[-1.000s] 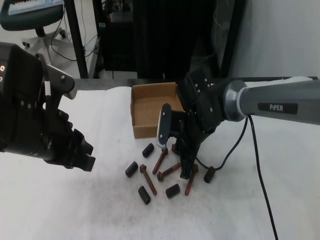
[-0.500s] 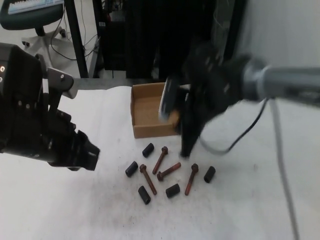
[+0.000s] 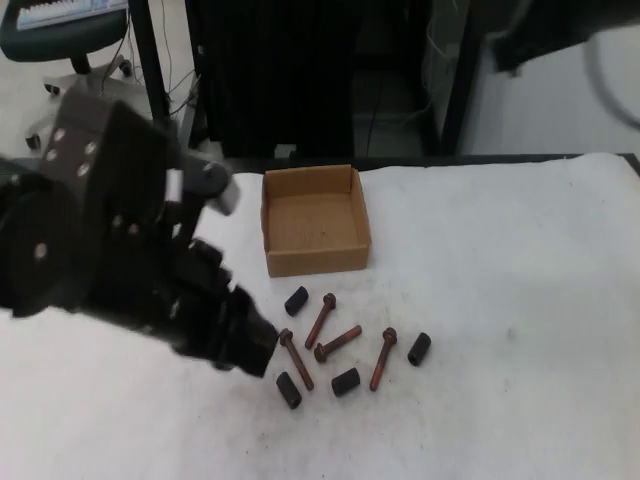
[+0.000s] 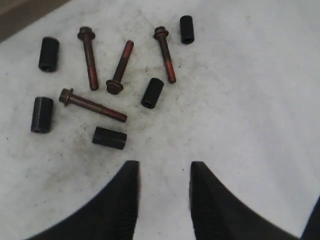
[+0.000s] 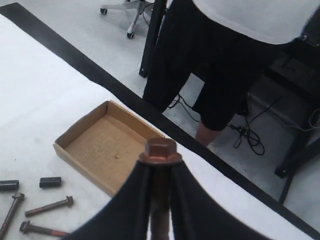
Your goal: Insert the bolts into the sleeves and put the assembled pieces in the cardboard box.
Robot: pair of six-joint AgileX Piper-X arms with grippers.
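Observation:
Four rusty bolts [image 3: 337,343] and several black sleeves [image 3: 346,381] lie scattered on the white cloth in front of the cardboard box [image 3: 268,215], which has nothing in it. My left gripper [image 4: 162,200] hovers open just short of the pile, nearest a sleeve lying flat [image 4: 109,137] and a bolt [image 4: 93,105]. In the high view the left gripper [image 3: 255,350] covers the pile's left edge. My right gripper [image 5: 160,172] is raised high over the bench, shut on a bolt [image 5: 160,150] standing head up between its fingers, with the box [image 5: 67,137] below it.
The cloth covers the whole bench; its far edge [image 3: 480,158] runs just behind the box. A black frame and an office chair [image 3: 60,40] stand on the floor beyond. Bare cloth spreads right of the pile.
The right arm has risen from the pile and swung up and away, out of the high view's middle. The left arm has moved right and down to the pile's left edge.

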